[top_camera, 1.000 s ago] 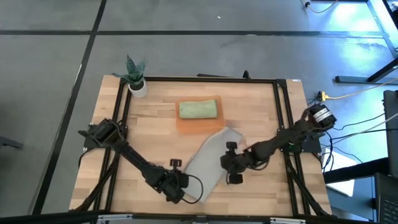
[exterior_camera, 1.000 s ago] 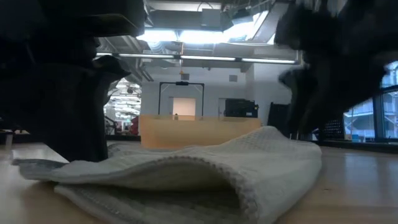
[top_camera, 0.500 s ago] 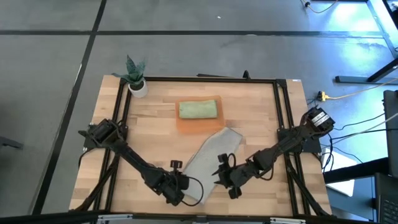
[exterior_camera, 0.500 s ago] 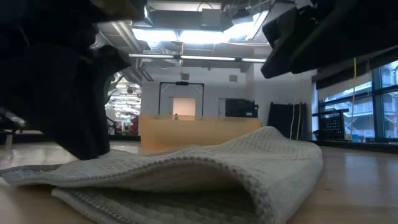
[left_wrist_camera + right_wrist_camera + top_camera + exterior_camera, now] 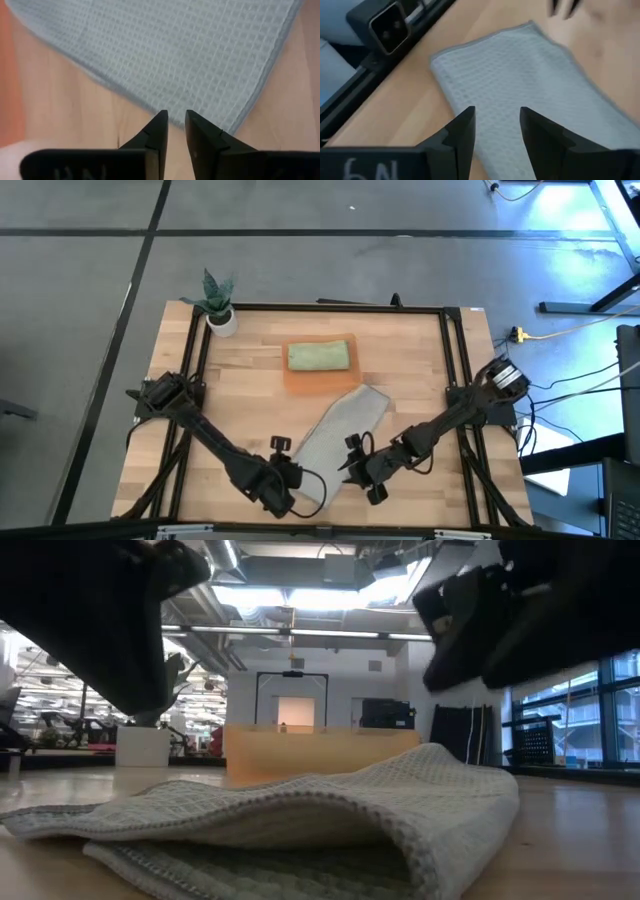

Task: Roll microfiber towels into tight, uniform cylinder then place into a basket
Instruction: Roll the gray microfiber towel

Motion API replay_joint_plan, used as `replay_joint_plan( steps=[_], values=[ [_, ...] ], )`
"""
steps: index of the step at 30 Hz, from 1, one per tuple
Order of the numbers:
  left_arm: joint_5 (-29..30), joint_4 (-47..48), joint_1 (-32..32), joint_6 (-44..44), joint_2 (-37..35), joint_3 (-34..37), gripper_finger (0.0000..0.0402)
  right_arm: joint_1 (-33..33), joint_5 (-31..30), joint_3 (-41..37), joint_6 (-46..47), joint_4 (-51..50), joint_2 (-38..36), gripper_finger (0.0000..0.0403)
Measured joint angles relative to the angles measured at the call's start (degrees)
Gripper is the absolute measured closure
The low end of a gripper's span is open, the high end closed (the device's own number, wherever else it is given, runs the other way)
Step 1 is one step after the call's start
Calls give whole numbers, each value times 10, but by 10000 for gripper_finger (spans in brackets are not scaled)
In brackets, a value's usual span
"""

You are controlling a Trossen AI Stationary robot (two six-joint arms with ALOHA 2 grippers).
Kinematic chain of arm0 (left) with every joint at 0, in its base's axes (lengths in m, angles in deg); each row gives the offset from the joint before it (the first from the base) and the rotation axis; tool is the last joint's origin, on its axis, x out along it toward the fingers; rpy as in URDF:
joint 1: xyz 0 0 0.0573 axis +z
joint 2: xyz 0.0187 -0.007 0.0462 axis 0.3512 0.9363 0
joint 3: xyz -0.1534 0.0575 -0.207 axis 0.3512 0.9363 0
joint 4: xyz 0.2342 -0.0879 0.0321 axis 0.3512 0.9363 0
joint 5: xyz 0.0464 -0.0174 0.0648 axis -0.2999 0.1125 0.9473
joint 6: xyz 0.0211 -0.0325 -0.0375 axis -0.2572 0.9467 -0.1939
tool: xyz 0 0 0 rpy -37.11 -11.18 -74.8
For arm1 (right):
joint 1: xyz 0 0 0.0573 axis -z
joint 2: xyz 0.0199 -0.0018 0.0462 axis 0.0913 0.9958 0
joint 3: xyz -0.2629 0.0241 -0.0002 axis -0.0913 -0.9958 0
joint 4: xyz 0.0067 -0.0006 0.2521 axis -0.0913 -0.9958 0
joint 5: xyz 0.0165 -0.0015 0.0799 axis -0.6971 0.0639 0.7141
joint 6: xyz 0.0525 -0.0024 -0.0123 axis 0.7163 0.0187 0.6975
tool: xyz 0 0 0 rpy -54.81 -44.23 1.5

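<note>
One green roll (image 5: pixel 319 357) already lies in the orange basket (image 5: pixel 318 381), so that part of the job looks done; the grey towel (image 5: pixel 338 438) is the one in hand. It lies flat and folded on the table (image 5: pixel 410 360) just in front of the basket, running slantwise from the basket's right front corner toward the table's front edge, with no turn of a roll in it yet. The left gripper (image 5: pixel 281 485) sits at the towel's near end, its fingers (image 5: pixel 158 131) parted by a narrow gap and holding nothing, tips poised just short of the towel's edge. The right gripper (image 5: pixel 362 465) hangs over the towel's right side near that same end, fingers (image 5: pixel 465 131) apart and empty (the weave shows plainly between them). Left to do, by the look of it: catch the near edge, roll the towel up tight, then set it in the basket beside the green one.
</note>
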Motion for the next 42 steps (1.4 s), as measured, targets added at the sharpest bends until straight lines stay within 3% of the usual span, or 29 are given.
replay_joint_plan(
  steps=[7, 13, 24, 30, 42],
  values=[
    [2, 38, -12, 35, 0, -7, 344, -6, 17, 1, -35, 101, 66, 247],
    [3, 37, -21, 46, 0, -7, 344, -7, 43, 48, -54, 113, 117, 247],
    [9, 39, -23, 43, 0, -7, 344, -16, 76, 168, -80, -18, 175, 247],
    [14, 50, -23, 17, 0, -7, 344, -16, 72, 169, -70, -38, 176, 247],
    [27, 50, 0, -3, 0, -7, 344, -17, 2, 170, -5, -83, 181, 247]
  ],
)
